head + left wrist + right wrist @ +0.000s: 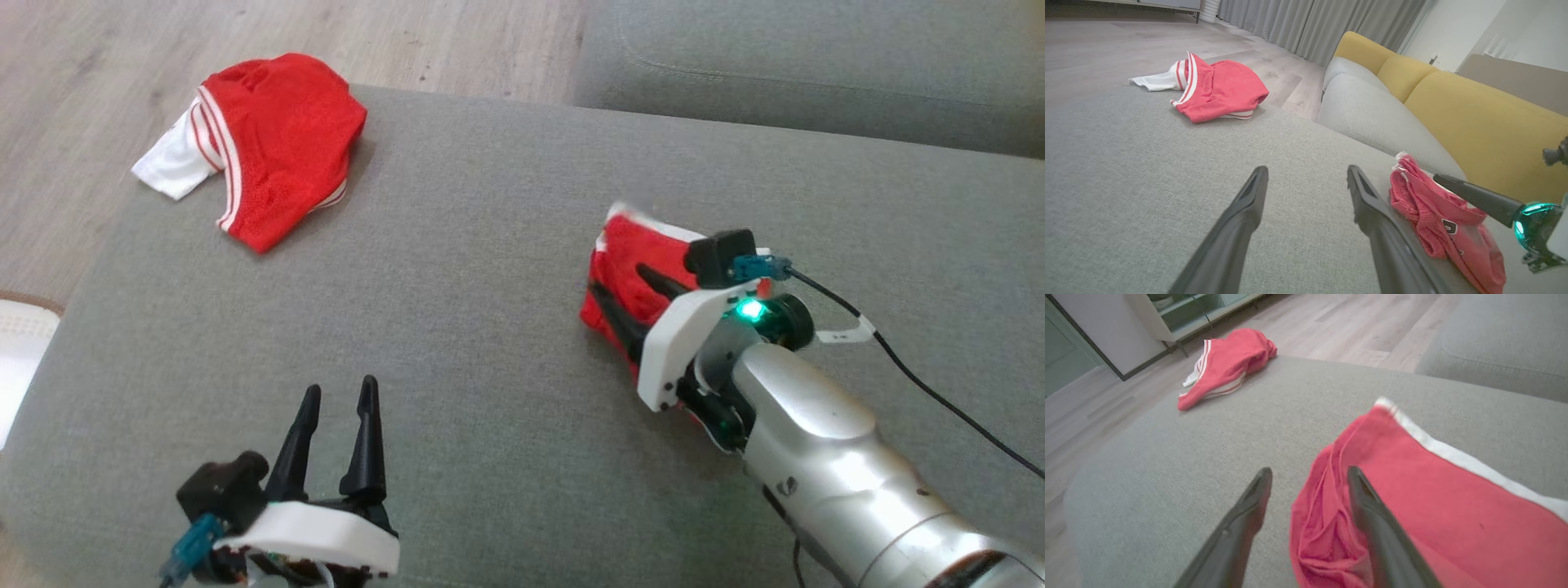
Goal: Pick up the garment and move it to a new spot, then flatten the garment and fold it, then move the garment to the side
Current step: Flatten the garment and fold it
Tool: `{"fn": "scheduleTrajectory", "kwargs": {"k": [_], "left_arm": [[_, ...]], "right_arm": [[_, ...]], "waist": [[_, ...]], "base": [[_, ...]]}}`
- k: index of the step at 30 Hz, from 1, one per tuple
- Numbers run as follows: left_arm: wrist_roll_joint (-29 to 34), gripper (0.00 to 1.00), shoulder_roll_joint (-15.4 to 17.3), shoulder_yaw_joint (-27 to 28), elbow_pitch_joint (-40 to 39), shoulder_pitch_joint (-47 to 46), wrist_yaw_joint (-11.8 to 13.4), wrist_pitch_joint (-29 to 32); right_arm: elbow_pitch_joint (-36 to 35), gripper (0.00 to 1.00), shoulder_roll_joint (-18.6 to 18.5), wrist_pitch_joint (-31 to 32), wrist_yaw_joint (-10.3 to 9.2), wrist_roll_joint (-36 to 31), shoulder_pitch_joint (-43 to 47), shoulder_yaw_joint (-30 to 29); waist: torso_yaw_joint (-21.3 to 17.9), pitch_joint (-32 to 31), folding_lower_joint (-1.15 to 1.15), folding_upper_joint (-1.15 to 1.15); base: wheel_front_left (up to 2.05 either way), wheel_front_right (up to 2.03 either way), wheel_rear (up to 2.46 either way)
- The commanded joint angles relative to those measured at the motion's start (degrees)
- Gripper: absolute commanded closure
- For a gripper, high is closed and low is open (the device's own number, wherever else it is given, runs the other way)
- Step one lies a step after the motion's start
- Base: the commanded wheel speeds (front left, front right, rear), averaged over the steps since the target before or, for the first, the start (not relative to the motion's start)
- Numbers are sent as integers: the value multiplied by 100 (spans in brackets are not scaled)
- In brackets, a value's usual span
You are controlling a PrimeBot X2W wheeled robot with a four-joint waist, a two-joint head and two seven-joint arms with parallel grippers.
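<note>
— Where is the left gripper?

— Near, on the left. It sits low, and its two dark fingers point toward the far side with a clear gap between them.

— And the right gripper?

— Farther out, on the right. The silver forearm slants from the near right corner toward the far left. The white wrist plate tips downward, and a green light glows beside it.

— Are its jaws closed?

— No, they're spread about as wide as the left ones, with the tips angled down.
</note>
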Motion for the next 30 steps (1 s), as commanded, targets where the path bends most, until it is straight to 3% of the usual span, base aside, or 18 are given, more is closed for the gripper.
{"fn": "scheduleTrajectory", "kwargs": {"k": [1,9,17,22,23,24,27,29,30], "left_arm": [[3,0,30,149,-155,-272,-38,-53],[54,0,-65,-68,-143,-253,-60,-2],[94,0,-69,-141,-176,-249,-22,17],[104,0,-52,-147,-198,-290,-21,27],[113,0,-38,-144,-205,-311,-14,29],[113,0,-38,-144,-205,-311,-14,29],[113,0,-20,-126,-220,-338,-2,28],[108,0,-8,-109,-224,-352,4,20],[106,0,-6,-103,-225,-360,6,16]], "right_arm": [[-267,0,124,-100,43,80,-149,81],[-753,0,-98,-525,43,144,0,-204],[-508,0,-535,-923,43,-614,75,-1032],[-356,0,-557,-911,43,-989,222,-1272],[-290,48,-534,-880,43,-1121,323,-1339],[-290,48,-534,-880,43,-1121,323,-1339],[-232,89,-458,-832,43,-1307,469,-1334],[-245,100,-366,-798,43,-1361,549,-1279],[-266,100,-326,-784,43,-1388,579,-1228]], "waist": [[-68,-30,0,0],[-354,-148,0,0],[-548,-127,0,0],[-534,-49,0,0],[-497,-6,0,0],[-497,-6,0,0],[-422,67,0,0],[-378,108,0,0],[-353,128,0,0]], "base": [[0,0,0],[0,0,0],[0,0,0],[0,0,0],[0,0,0],[0,0,0],[0,0,0],[0,0,0],[0,0,0]]}}
